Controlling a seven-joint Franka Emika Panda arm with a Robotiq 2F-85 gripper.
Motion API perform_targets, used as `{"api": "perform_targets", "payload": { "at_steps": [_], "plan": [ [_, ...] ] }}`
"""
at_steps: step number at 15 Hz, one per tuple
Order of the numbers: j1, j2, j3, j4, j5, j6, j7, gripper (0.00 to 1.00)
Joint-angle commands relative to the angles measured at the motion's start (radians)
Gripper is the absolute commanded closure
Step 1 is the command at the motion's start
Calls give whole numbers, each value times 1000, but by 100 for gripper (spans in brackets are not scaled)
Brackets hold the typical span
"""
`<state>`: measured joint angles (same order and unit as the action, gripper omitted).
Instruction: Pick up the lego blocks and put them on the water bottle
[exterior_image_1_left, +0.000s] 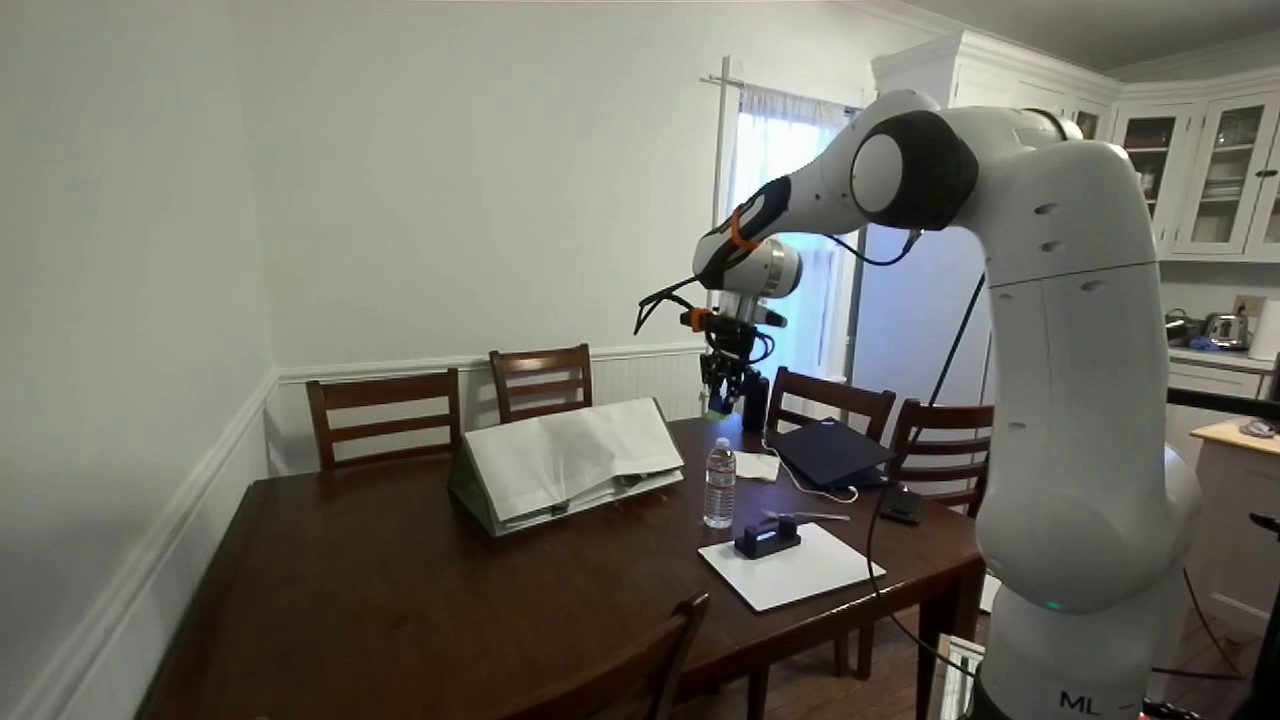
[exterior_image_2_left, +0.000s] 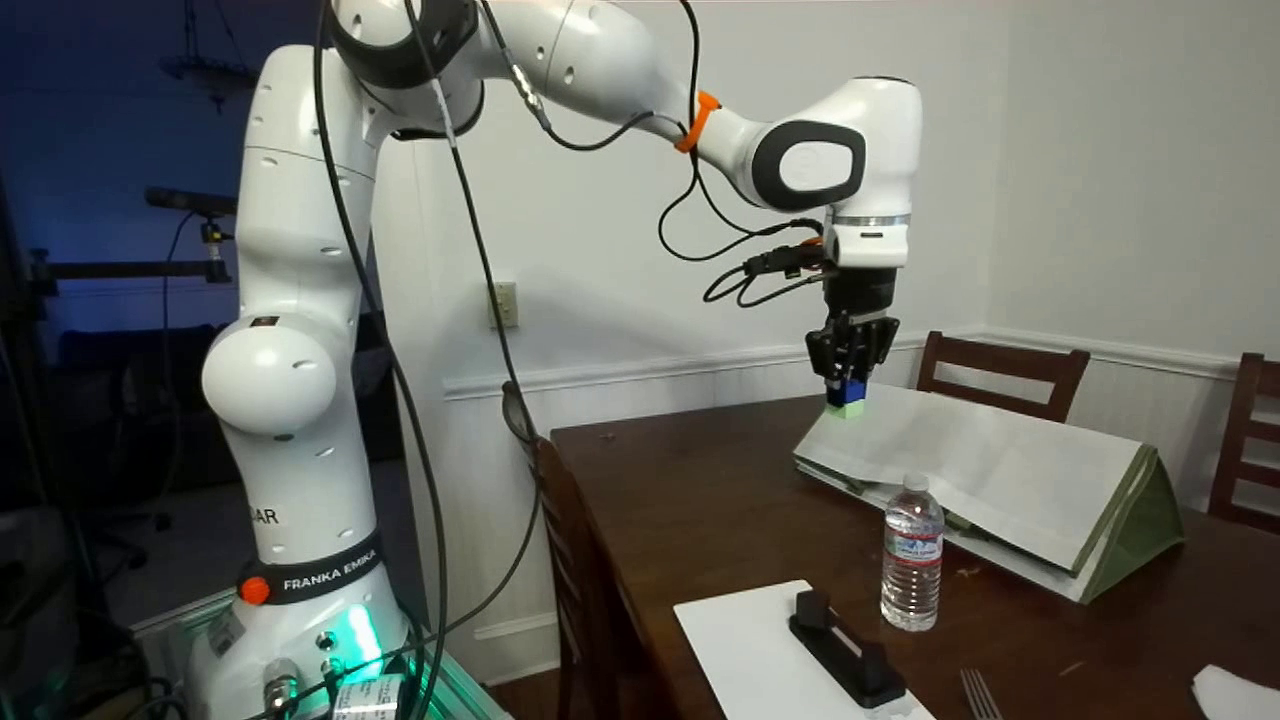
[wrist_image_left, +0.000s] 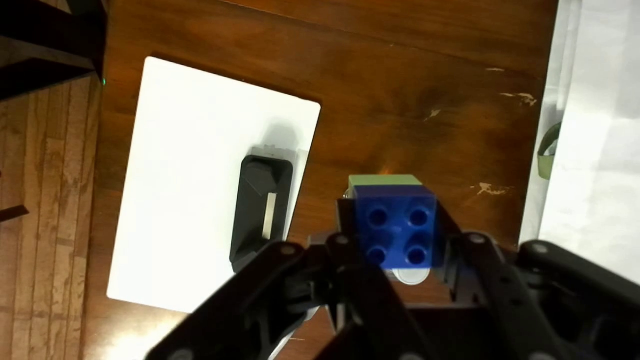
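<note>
Your black two-fingered gripper (wrist_image_left: 395, 226): gripping a square blue plastic block (wrist_image_left: 395, 240), whose four round studs (wrist_image_left: 418, 217) only your wrist view shows.
Pale green plastic block (exterior_image_2_left: 849, 410): directly under the blue one, in the air.
Slim clear plastic water bottle (exterior_image_2_left: 912, 580): upright on the brown wooden table (exterior_image_2_left: 690, 470) in both exterior views, apart from the blocks; your wrist view shows little beyond its round white cap (wrist_image_left: 411, 277).
Flat dark slab (exterior_image_1_left: 830, 455): on the table, in an exterior view alone.

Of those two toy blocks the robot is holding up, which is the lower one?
The light green block: in an exterior view it shows directly beneath the blue block, which is the one the gripper clasps.
</note>
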<state>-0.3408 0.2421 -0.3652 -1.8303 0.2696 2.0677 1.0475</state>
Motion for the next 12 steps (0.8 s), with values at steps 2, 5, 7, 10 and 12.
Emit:
{"api": "perform_targets", "payload": {
  "at_steps": [2,5,7,10,12],
  "plan": [
    [-21,83,-7,78,7,2,23,89],
    [-41,138,-8,115,25,27,23,89],
    [-57,175,-8,147,36,31,31,89],
    [-75,217,-9,185,31,30,47,89],
    [-83,238,-8,203,28,31,56,89]
  ]
}}
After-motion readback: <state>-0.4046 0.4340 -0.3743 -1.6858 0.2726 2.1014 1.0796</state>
